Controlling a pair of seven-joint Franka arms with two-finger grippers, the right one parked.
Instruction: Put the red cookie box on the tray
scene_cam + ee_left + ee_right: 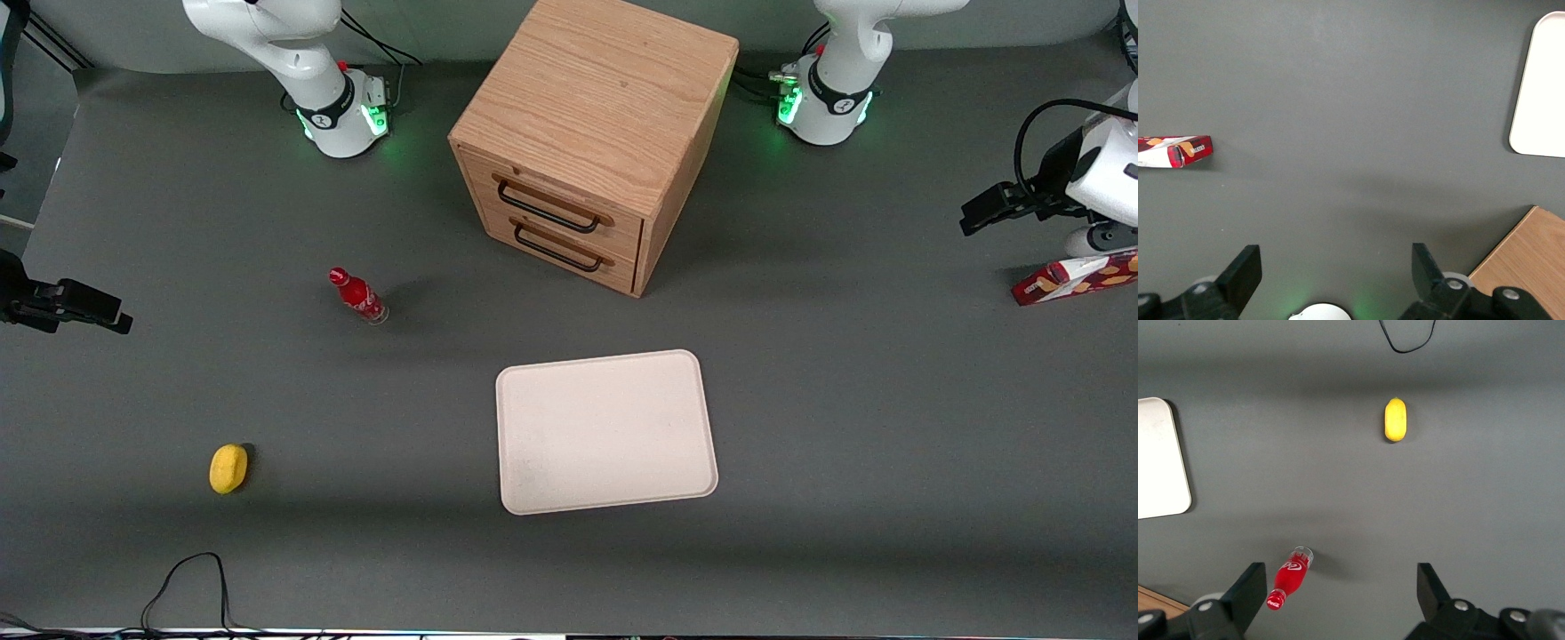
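The red cookie box (1076, 278) lies flat on the grey table at the working arm's end, partly cut off by the picture's edge. The left wrist view shows one end of the box (1175, 152). The cream tray (606, 431) sits bare near the middle of the table, nearer the front camera than the cabinet, and its rim also shows in the wrist view as the tray (1541, 87). My left gripper (982, 212) hangs in the air high above the table and off to one side of the box. The gripper (1335, 257) is open, with only bare table between its fingers.
A wooden drawer cabinet (596, 142) with two closed drawers stands farther from the camera than the tray. Toward the parked arm's end stand a small red bottle (357, 296) and a yellow lemon-like object (228, 468). A black cable (191, 582) loops at the front edge.
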